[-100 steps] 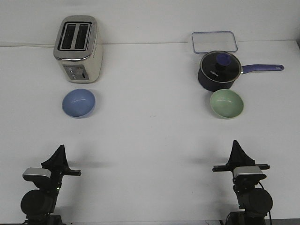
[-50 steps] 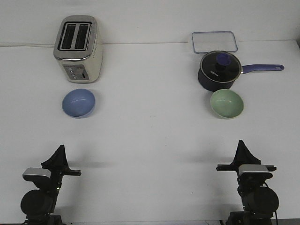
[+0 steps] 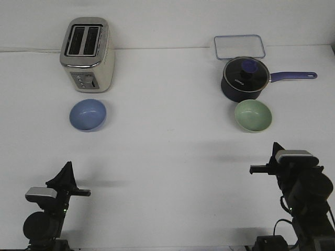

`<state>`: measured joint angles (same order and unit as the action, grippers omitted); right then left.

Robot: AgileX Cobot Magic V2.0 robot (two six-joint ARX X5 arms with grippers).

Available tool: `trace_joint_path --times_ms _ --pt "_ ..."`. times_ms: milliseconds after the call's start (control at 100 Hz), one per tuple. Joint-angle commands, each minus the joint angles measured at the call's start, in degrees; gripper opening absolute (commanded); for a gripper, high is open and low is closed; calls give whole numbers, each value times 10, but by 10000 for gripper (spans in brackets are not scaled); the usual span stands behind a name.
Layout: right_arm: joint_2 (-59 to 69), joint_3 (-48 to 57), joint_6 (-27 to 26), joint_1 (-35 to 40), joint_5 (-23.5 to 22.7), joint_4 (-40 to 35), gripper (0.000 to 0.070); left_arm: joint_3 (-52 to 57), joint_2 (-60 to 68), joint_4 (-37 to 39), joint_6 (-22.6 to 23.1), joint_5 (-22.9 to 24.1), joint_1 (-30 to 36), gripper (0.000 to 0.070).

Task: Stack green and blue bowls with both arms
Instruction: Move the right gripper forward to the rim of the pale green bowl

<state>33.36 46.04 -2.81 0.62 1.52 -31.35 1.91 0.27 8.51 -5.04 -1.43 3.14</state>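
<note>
Right arm (image 3: 306,191) has moved since a sec ago: it's swung up and out toward the right edge, wrist block now higher in the front view and closer to the green bowl (image 3: 253,115), while the left arm (image 3: 46,206) hasn't budged. Right pincer (image 3: 277,150) is mostly hidden behind its own wrist, only a dark tip pokes out, so can't tell if it's apart or together. Left pincer (image 3: 66,168) shows as one pointed tip, looks together, holding nothing, but tbh from this angle I can't say for sure. Blue bowl (image 3: 88,115) sits on the white surface (image 3: 167,151) on the left side, just in front of the toaster (image 3: 87,54), upright and well apart from the left pincer. Green bowl is over on the right side, also upright, right in front of the navy pan (image 3: 244,79) w/ the purple handle, close enough that they might be touching, can't tell. Clear lidded box (image 3: 238,46) sits behind the pan, near the back edge. The two bowls are well apart, opposite sides of the surface, roughly level w/ each other, nothing stacked yet. Neither pincer is touching a bowl; right one is up in front of the green bowl, well short of it.
</note>
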Motion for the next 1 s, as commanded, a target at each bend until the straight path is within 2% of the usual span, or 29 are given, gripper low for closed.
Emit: trace_joint_path --times_ms 0,130,440,500,610,640,990 --pt "40 42 0 -1 0 -29 0 -11 -1 6 5 2 0 13" --pt "98 82 -1 -1 0 -64 0 -11 -1 6 5 2 0 13" --pt "147 83 -4 -1 0 -89 3 -11 -1 6 5 2 0 13" --pt "147 83 -4 -1 -1 -96 55 -11 -1 6 5 2 0 13" --pt "147 83 -4 -1 -1 -110 284 -11 -1 6 5 2 0 13" --pt "147 83 -4 -1 0 -113 327 -11 -1 6 5 2 0 13" --pt "182 111 -30 -17 0 -115 340 -11 -1 6 5 2 0 13"
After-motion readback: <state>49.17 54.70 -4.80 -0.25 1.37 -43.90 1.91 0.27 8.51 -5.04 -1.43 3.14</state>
